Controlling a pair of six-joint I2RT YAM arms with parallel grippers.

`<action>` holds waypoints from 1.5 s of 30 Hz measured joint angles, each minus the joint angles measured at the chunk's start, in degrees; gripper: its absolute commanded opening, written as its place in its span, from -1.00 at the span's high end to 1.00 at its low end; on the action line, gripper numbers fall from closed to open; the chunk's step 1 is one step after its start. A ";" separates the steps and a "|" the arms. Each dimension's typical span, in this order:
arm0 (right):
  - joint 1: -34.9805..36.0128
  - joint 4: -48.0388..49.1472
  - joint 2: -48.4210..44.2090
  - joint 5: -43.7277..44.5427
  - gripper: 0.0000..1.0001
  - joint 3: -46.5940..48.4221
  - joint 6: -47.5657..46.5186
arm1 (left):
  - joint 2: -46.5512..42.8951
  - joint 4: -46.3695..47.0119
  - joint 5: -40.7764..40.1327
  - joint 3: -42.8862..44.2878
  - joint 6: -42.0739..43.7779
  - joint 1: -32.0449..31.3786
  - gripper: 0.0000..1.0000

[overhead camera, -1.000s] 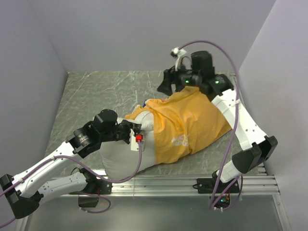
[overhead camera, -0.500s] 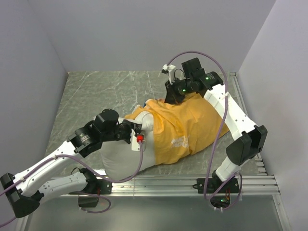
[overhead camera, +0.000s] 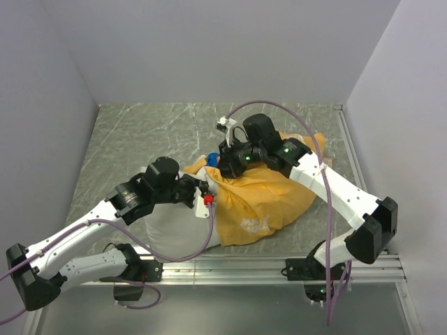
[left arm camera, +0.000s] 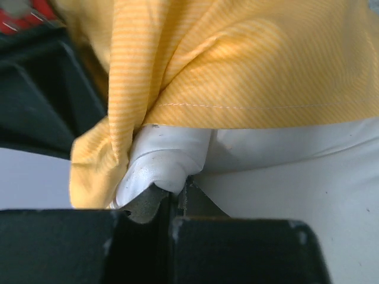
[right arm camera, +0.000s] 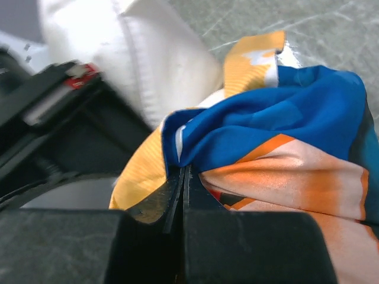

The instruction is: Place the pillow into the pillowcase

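Note:
The white pillow (overhead camera: 173, 227) lies at the near middle of the table, its far end inside the orange-yellow pillowcase (overhead camera: 262, 199). My left gripper (overhead camera: 201, 191) is shut on a fold of the pillow (left arm camera: 163, 163), right at the pillowcase (left arm camera: 249, 59) hem. My right gripper (overhead camera: 225, 163) reaches in from the right and is shut on the bunched blue edge of the pillowcase (right arm camera: 278, 112), with its jaws closed flat on the cloth. The pillow (right arm camera: 163, 65) shows just behind that edge. Most of the pillow's covered end is hidden.
The grey marbled tabletop (overhead camera: 147, 132) lies to the left and behind. Pale walls (overhead camera: 42, 105) close in the left, back and right. A metal rail (overhead camera: 244, 269) runs along the near edge. The two wrists sit close together above the pillowcase opening.
My right arm moved down from the pillowcase's back edge to its opening beside the pillow and shut on the cloth. The pillowcase bunched up leftward. The left arm shifted slightly.

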 measured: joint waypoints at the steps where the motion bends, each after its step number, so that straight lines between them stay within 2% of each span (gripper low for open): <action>1: 0.00 2.73 -0.70 1.27 1.00 -2.56 1.68 | 0.00 -0.15 -0.04 0.00 -0.11 0.00 0.99; 4: -0.24 8.33 -1.49 5.09 0.92 -7.10 5.31 | 0.02 -0.33 -0.70 0.00 -1.11 0.13 0.99; 7: -2.05 11.54 0.66 7.85 0.87 -6.84 7.13 | 0.15 0.48 -1.03 -0.24 -3.89 1.33 0.99; 9: -4.42 11.96 4.59 9.14 0.63 -3.52 7.28 | 0.83 2.49 -0.33 -0.90 -6.86 3.78 0.99; 10: -6.01 11.78 7.39 9.20 0.43 -0.87 7.21 | 1.77 3.87 0.74 -1.14 -9.01 6.03 0.99; 11: -7.32 11.74 10.16 9.03 -0.11 2.12 7.13 | 2.93 5.33 1.70 -1.29 -10.71 8.39 0.99; 13: -10.12 11.21 15.26 8.52 -0.50 7.65 6.47 | 6.69 9.03 3.19 -1.51 -14.95 14.01 0.99; 14: -11.30 10.75 16.65 8.04 -0.56 9.46 6.16 | 9.40 11.23 3.37 -1.64 -17.16 17.07 0.92; 15: -12.63 9.77 17.88 7.52 -0.57 11.52 5.70 | 12.00 12.81 3.41 -1.64 -19.21 19.30 0.63; 17: -15.19 6.78 18.45 6.64 -0.60 14.84 4.76 | 17.57 15.89 2.56 -1.49 -22.82 23.50 0.19; 18: -16.28 5.33 18.05 6.36 -0.60 16.09 4.24 | 20.17 16.46 2.08 -1.05 -24.13 25.42 -0.18; 20: -17.97 3.56 15.69 6.12 -0.60 16.94 2.75 | 23.71 16.39 1.07 0.63 -26.64 28.85 -0.38; 21: -18.49 2.36 13.81 6.21 -0.61 16.61 2.05 | 24.41 15.85 0.68 1.81 -27.47 30.60 -0.76; 22: -18.78 1.79 11.37 6.38 -0.61 15.41 1.31 | 24.44 15.10 0.46 2.73 -27.71 31.61 -0.98; 28: -20.13 -1.75 -5.92 8.52 -0.61 0.59 -1.62 | 14.84 3.74 1.16 8.83 -27.30 31.63 -0.99; 31: -22.60 -2.78 -10.78 9.46 -0.62 -7.63 -1.81 | 5.55 -0.57 -2.19 8.13 -29.07 24.79 -0.99; 36: -29.75 -5.16 -10.91 10.21 -0.62 -16.57 -1.57 | -5.62 -4.37 -14.91 1.31 -38.73 -1.55 -0.99; 37: -31.61 -5.62 -10.71 10.10 -0.62 -17.38 -1.57 | -5.55 -5.31 -17.40 0.00 -41.13 -6.16 -0.99; 41: -37.90 -6.32 -10.47 9.49 -0.62 -17.70 -1.64 | -1.90 -6.32 -26.62 -4.59 -46.03 -14.58 -0.99; 45: -40.44 -6.40 -10.43 9.53 -0.62 -17.70 -2.05 | 2.10 -5.88 -37.77 -6.32 -48.11 -25.75 -0.99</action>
